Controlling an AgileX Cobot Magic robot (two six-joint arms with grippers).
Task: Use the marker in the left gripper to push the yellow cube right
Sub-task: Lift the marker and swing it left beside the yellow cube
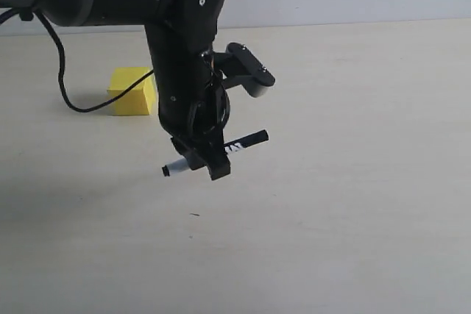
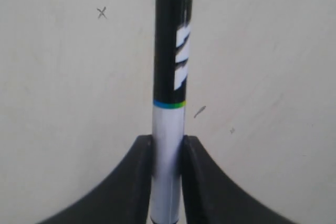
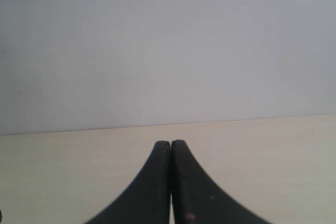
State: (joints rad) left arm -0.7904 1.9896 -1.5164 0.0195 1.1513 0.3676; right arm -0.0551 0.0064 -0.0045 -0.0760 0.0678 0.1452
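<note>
Black two-finger left gripper (image 1: 209, 164) clamped on slim black-white marker (image 1: 247, 140), axis approx. along desk's near edge; matte yellow cube (image 1: 132, 92) apart, toward far-left corner.

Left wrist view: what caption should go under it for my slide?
The left end effector pinches a marker over the table.

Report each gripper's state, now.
Left gripper: closed, holding the marker.
Right gripper: closed, holding nothing.
</note>
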